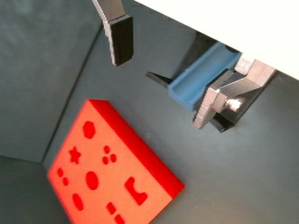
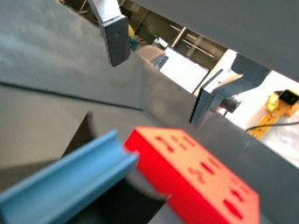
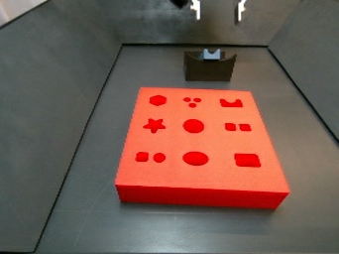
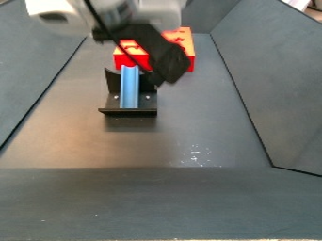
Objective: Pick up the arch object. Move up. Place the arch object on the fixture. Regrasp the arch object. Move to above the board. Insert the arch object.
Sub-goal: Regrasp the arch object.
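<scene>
Pale-blue arch object rests on fixture; gripper above, empty.

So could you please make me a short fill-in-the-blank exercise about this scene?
1. The arch object stands on the ____ fixture.
2. The gripper, raised above the fixture, holds ____.
3. The board is coloured ____.
4. The star cutout on the board is seen in a side view in its ____ column.

Missing words: dark; nothing; red; left
</scene>
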### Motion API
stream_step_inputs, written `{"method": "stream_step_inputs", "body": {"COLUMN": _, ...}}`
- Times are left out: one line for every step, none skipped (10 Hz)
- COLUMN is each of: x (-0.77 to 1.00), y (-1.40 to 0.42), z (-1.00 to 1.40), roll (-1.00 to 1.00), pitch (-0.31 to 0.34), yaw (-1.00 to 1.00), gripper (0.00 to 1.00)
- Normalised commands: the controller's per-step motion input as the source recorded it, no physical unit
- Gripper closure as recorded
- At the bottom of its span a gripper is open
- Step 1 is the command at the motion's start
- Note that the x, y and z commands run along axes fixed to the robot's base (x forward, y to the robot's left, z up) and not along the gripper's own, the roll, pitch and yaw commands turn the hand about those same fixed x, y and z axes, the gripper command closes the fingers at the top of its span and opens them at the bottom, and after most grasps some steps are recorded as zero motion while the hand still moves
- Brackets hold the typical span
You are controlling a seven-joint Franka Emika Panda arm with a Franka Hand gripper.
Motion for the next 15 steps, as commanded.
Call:
{"method": "stream_step_inputs", "body": {"x": -0.03, "y": 0.02, "z": 0.34, "roll": 0.03, "pitch": 0.07, "yaw": -0.01, "gripper": 0.0}}
{"method": "stream_step_inputs", "body": {"x": -0.13, "y": -0.75, "z": 0.67, "roll": 1.0, "pitch": 0.057, "yaw": 0.01, "gripper": 0.0}}
{"method": "stream_step_inputs", "body": {"x": -0.11, "y": -0.74, "z": 0.55, "roll": 1.0, "pitch": 0.055, "yaw": 0.01, "gripper": 0.0}}
{"method": "stream_step_inputs", "body": {"x": -0.11, "y": -0.57, "z": 0.36, "roll": 1.0, "pitch": 0.042, "yaw": 0.01, "gripper": 0.0}}
{"method": "stream_step_inputs", "body": {"x": -0.11, "y": -0.47, "z": 0.23, "roll": 1.0, "pitch": 0.037, "yaw": 0.01, "gripper": 0.0}}
{"method": "stream_step_inputs", "body": {"x": -0.05, "y": -0.19, "z": 0.05, "roll": 1.0, "pitch": 0.033, "yaw": 0.01, "gripper": 0.0}}
{"method": "stream_step_inputs", "body": {"x": -0.03, "y": -0.08, "z": 0.03, "roll": 1.0, "pitch": 0.034, "yaw": 0.01, "gripper": 0.0}}
{"method": "stream_step_inputs", "body": {"x": -0.01, "y": -0.03, "z": 0.01, "roll": 1.0, "pitch": 0.035, "yaw": 0.01, "gripper": 0.0}}
{"method": "stream_step_inputs", "body": {"x": -0.01, "y": -0.04, "z": 0.01, "roll": 1.0, "pitch": 0.034, "yaw": 0.01, "gripper": 0.0}}
{"method": "stream_step_inputs", "body": {"x": -0.02, "y": -0.03, "z": 0.01, "roll": 1.0, "pitch": 0.027, "yaw": 0.01, "gripper": 0.0}}
{"method": "stream_step_inputs", "body": {"x": -0.03, "y": -0.03, "z": 0.01, "roll": 1.0, "pitch": 0.024, "yaw": 0.01, "gripper": 0.0}}
{"method": "stream_step_inputs", "body": {"x": -0.03, "y": -0.03, "z": 0.0, "roll": 1.0, "pitch": 0.017, "yaw": 0.01, "gripper": 0.0}}
{"method": "stream_step_inputs", "body": {"x": -0.03, "y": -0.03, "z": 0.0, "roll": 1.0, "pitch": 0.014, "yaw": 0.01, "gripper": 0.0}}
{"method": "stream_step_inputs", "body": {"x": -0.03, "y": -0.02, "z": 0.0, "roll": 1.0, "pitch": 0.007, "yaw": 0.01, "gripper": 0.0}}
{"method": "stream_step_inputs", "body": {"x": -0.02, "y": -0.02, "z": 0.0, "roll": 1.0, "pitch": 0.002, "yaw": 0.01, "gripper": 0.0}}
